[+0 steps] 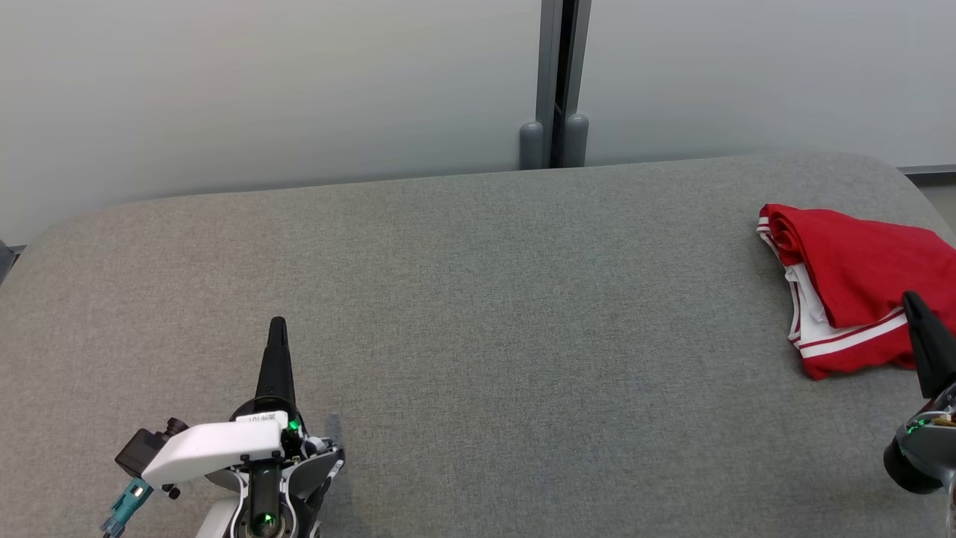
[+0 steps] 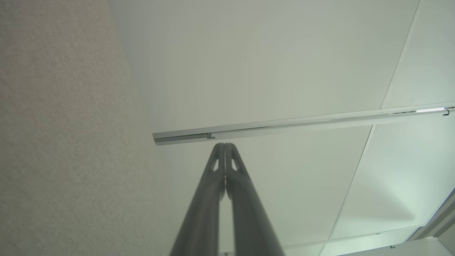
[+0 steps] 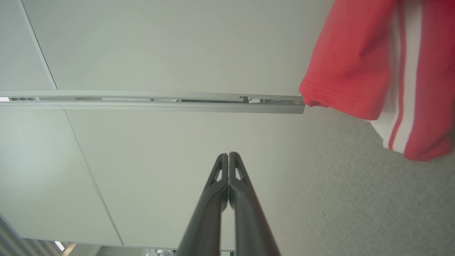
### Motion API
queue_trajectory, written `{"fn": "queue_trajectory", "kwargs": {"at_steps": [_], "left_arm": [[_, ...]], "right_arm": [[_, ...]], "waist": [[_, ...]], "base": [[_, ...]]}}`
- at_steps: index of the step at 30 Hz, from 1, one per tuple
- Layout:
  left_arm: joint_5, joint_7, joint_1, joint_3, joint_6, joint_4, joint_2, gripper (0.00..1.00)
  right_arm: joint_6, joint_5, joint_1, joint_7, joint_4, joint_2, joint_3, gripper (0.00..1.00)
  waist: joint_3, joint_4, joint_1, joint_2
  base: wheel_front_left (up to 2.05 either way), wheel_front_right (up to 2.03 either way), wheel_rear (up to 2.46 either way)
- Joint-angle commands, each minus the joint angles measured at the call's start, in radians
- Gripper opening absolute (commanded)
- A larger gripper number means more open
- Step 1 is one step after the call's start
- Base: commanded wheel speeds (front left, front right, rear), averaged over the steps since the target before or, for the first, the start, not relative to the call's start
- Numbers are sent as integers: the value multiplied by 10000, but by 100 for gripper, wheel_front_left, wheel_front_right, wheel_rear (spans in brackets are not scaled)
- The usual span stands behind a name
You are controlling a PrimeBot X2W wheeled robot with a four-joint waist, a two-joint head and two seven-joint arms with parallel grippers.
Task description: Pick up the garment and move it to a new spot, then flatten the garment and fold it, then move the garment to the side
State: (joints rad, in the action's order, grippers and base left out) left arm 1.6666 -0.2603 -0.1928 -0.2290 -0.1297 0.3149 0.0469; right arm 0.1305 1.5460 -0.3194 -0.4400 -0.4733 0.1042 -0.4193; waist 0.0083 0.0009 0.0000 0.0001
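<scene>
Grey table (image 1: pixel 448 299), garment (image 1: pixel 859 276) partly off-frame

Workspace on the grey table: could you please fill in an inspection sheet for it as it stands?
Surface: grey fabric table, middle bare.
Job's things: red garment with white stripes, lying folded at the table's right end.
Clutter: nothing seen.
Grippers: left gripper and right gripper, jaws shut, both empty; the right one is next to the garment.
Cables: teal connector at the left wrist.
Surroundings: pale wall panels, grey post.
</scene>
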Motion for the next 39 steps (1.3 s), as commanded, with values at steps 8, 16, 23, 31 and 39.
{"fn": "queue_trajectory", "kwargs": {"at_steps": [8,16,23,31,39], "left_arm": [[17,-32,-154,14,-41,2,35,0],[18,-34,-154,13,-41,0,35,0],[18,-35,-154,13,-41,0,35,0],[19,-28,-154,12,-41,-1,35,0],[19,-29,-154,11,-41,-2,35,0]], "right_arm": [[4,55,-68,-6,-35,83,-5,0],[4,72,-61,13,-35,92,11,0],[2,93,-56,28,-36,101,27,0],[4,105,-49,45,-36,109,48,0],[2,111,-44,53,-35,116,60,0]], "waist": [[0,0,0,-1],[0,0,0,-1],[0,0,0,-1],[0,0,0,-1],[0,0,0,-1]], "base": [[0,0,0],[0,0,0],[0,0,0],[0,0,0],[0,0,0]]}}
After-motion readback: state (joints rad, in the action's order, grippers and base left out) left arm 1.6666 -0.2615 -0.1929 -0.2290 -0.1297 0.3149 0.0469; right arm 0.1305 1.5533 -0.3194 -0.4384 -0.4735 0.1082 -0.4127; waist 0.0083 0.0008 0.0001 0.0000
